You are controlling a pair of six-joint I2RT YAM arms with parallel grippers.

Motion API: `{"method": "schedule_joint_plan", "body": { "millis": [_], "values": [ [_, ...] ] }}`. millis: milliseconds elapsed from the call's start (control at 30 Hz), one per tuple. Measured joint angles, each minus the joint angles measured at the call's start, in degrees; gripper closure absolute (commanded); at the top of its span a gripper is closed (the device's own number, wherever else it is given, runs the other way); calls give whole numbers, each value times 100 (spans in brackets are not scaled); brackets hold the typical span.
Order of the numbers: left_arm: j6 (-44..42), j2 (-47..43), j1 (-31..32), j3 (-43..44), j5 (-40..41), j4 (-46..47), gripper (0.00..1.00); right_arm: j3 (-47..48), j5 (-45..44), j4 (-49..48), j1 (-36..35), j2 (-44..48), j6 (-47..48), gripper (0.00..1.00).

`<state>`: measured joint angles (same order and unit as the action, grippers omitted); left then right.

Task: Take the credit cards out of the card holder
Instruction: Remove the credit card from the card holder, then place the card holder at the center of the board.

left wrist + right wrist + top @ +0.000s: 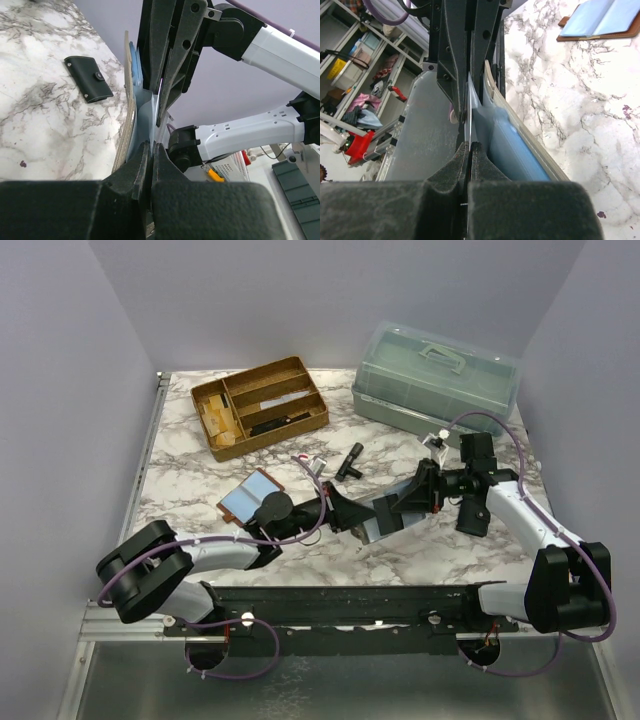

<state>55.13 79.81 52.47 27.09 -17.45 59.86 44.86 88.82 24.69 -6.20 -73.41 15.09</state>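
Note:
The card holder (380, 521) is held up off the marble table between my two arms, its tan cover (522, 136) on edge. A light-blue sleeve sits against that cover. My right gripper (470, 147) is shut on a thin pale sheet (469, 107) of the holder, seen edge-on; whether it is a card or a sleeve I cannot tell. My left gripper (151, 147) is shut on the holder's pale-blue leaf (148, 102) from the opposite side. In the top view the left gripper (352, 519) and right gripper (402, 506) face each other.
A second holder, brown with blue sleeves (250, 498), lies open left of the arms. A small black pouch (89, 77) lies on the marble. A wooden tray (262, 405) and a lidded plastic box (435, 375) stand at the back.

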Motion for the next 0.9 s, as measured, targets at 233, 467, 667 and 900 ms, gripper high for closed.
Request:
{"method": "schedule_joint_plan", "body": {
  "millis": [233,467,667,900],
  "values": [
    [-39,-234,-76,-229,39,0,100,0,-4,2,179,-2,2,100],
    [-94,-407,-136,-415,57,-9,100,0,-179,13,234,0,9,100],
    [-72,-507,-332,-776,140,-251,100,2,-415,101,356,57,96,100],
    [-39,-332,-455,-931,166,-361,100,4,-529,118,396,142,151,100]
  ]
}}
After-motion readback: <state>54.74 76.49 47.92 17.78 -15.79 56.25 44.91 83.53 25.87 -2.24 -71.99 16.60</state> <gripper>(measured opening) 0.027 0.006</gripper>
